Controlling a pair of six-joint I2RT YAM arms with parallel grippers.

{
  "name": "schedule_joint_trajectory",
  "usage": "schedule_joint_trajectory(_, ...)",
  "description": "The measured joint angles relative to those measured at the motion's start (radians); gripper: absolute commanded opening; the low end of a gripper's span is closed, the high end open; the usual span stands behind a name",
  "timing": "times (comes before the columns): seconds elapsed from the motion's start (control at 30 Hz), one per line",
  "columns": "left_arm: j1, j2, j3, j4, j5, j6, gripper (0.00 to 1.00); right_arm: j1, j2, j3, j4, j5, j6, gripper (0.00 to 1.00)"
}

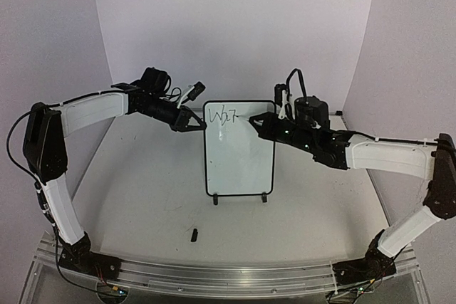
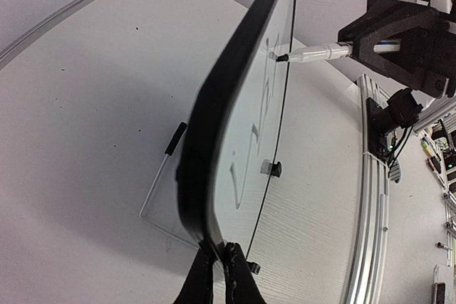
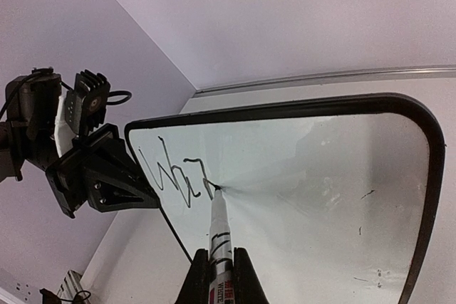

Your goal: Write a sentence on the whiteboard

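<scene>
The whiteboard (image 1: pixel 240 151) stands upright on two black feet at the table's middle. My left gripper (image 1: pixel 194 123) is shut on the board's upper left edge; in the left wrist view the fingers (image 2: pixel 219 268) pinch the black frame (image 2: pixel 235 105). My right gripper (image 1: pixel 258 125) is shut on a white marker (image 3: pixel 220 229), whose tip touches the board surface (image 3: pixel 320 176). The sentence (image 3: pixel 174 174) is only a few dark strokes, roughly "War", at the board's top left; it also shows in the top view (image 1: pixel 226 115). The marker shows in the left wrist view (image 2: pixel 313 53).
A small black marker cap (image 1: pixel 194 233) lies on the table in front of the board. An aluminium rail (image 1: pixel 214 275) runs along the near edge. White walls enclose the back and sides.
</scene>
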Motion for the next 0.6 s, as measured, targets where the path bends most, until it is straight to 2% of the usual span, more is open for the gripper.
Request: schedule_joint_trajectory(0.6, -0.009, -0.004, 0.000, -0.003, 0.000, 0.008, 0.00, -0.001, -0.083, -0.002, 0.011, -0.035, -0.035, 0.00)
